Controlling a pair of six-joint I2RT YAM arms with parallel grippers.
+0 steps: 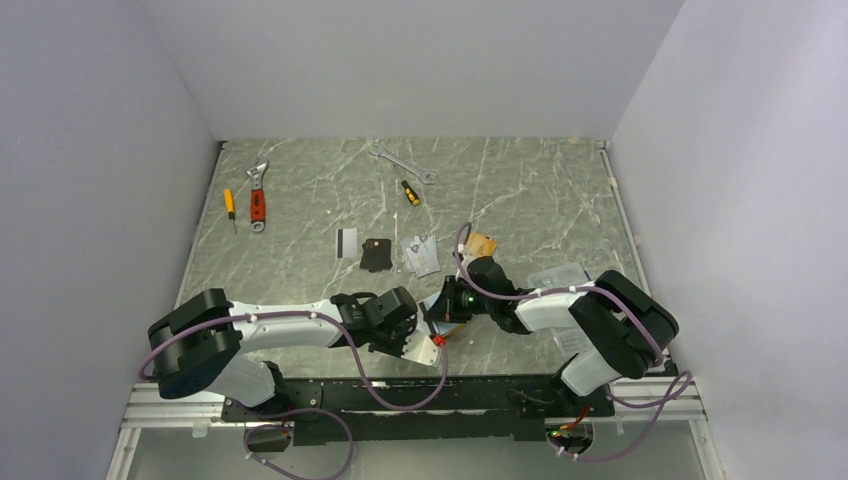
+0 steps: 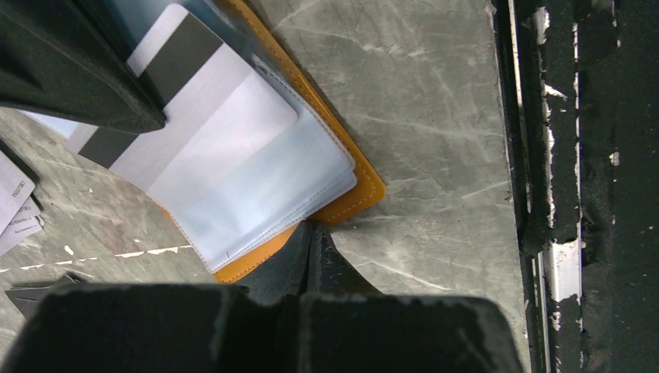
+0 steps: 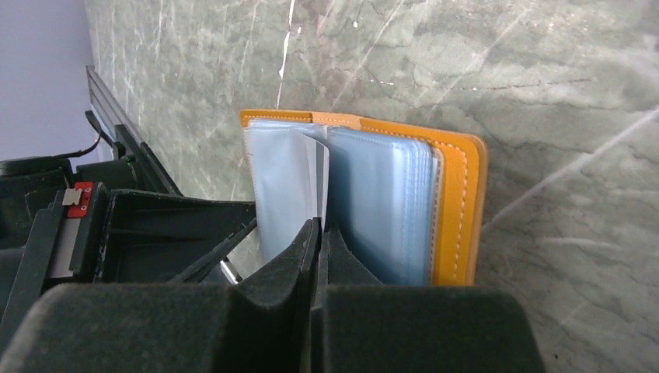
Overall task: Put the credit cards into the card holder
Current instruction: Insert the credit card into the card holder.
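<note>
- left gripper (image 2: 312, 237) pinched on the orange edge of the card holder (image 2: 359, 190), pinning it open at the table's (image 1: 520, 200) near edge
- right gripper (image 3: 320, 227) closed on the silver card (image 2: 221, 116), I think; it's partway into a clear pocket (image 2: 268, 194)
- next: slide it fully home, then fetch the loose cards (image 1: 421, 254)

Looked like a robotics lab test cell: two white-and-black robot arms (image 1: 285, 328) bolted by a silver aluminium rail (image 1: 160, 408) at the edge of a grey-green marble-pattern tabletop (image 1: 530, 190), boxed in by plain pale-grey walls (image 1: 100, 150), purple cables (image 1: 398, 405) looped loose, red-handled adjustable wrench (image 1: 258, 206) and silver open-end spanner (image 1: 401, 163) lying out.
</note>
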